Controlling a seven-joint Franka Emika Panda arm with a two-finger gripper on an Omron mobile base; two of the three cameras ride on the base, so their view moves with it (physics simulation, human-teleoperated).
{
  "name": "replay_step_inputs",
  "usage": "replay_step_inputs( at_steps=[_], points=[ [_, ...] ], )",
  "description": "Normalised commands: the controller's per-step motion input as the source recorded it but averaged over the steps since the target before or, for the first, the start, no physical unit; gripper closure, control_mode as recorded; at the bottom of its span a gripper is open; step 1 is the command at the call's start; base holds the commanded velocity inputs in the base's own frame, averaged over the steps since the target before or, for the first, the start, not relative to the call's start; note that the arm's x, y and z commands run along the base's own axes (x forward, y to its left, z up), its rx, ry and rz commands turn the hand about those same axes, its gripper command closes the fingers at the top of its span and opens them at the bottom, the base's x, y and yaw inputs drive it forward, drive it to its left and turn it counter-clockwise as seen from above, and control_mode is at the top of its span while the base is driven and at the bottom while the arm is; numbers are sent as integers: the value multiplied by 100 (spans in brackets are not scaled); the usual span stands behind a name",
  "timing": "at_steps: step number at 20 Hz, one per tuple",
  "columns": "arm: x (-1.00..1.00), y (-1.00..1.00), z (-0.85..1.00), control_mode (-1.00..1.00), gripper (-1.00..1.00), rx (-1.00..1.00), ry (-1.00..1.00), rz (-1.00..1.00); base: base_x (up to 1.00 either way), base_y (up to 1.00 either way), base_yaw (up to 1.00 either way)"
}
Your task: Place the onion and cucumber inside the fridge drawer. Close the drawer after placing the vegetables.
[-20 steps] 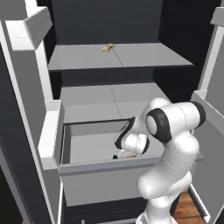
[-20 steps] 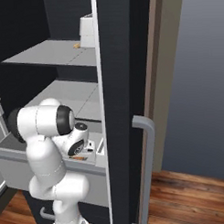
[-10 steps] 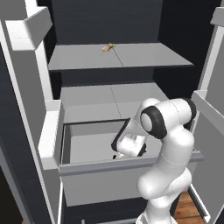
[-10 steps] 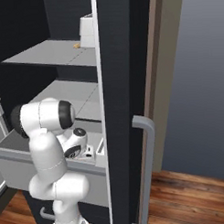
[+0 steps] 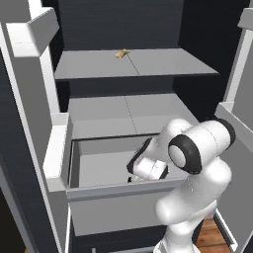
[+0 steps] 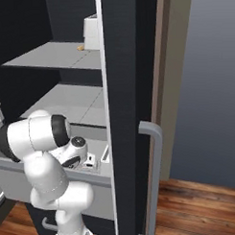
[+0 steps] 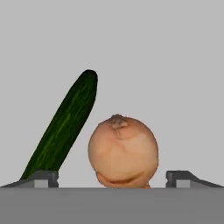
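Observation:
The fridge drawer [image 5: 118, 210] stands pulled out, and my gripper [image 5: 134, 174] reaches down into it behind the front panel. In the hand view the orange-brown onion [image 7: 123, 151] rests on the drawer's light grey floor between my gripper's [image 7: 111, 177] fingertips [image 7: 41, 177], which stand wide apart with a gap to the onion on each side. Just left of the onion lies the dark green cucumber [image 7: 64, 127], slanting away from the left fingertip. From the right base view my gripper [image 6: 89, 161] sits near the drawer's [image 6: 13, 183] middle.
Above the drawer are two flat grey shelves [image 5: 133, 64]; a small tan item [image 5: 122, 53] lies on the upper one. An open door with bins [image 5: 53, 148] flanks the left. The other door's edge [image 6: 124, 114] with its grey bar handle [image 6: 155, 175] stands close on the right.
The fingers have spread apart and the onion has been let go onto the drawer floor. The arm's elbow has swung a little to the right.

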Motion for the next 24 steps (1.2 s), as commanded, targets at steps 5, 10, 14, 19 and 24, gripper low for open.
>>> replay_step_inputs(
  at_steps=[5,10,14,19,24],
  points=[
    [0,0,99,-100,-100,0,-8,0,0,0,0],
    [0,11,100,-100,-100,0,-9,0,0,0,0],
    [-11,18,100,-100,-100,0,-3,0,0,0,0],
    [-68,28,84,-100,-100,0,-1,-1,0,0,0],
    [-100,55,27,-100,-100,0,0,0,0,0,0]
  ],
)
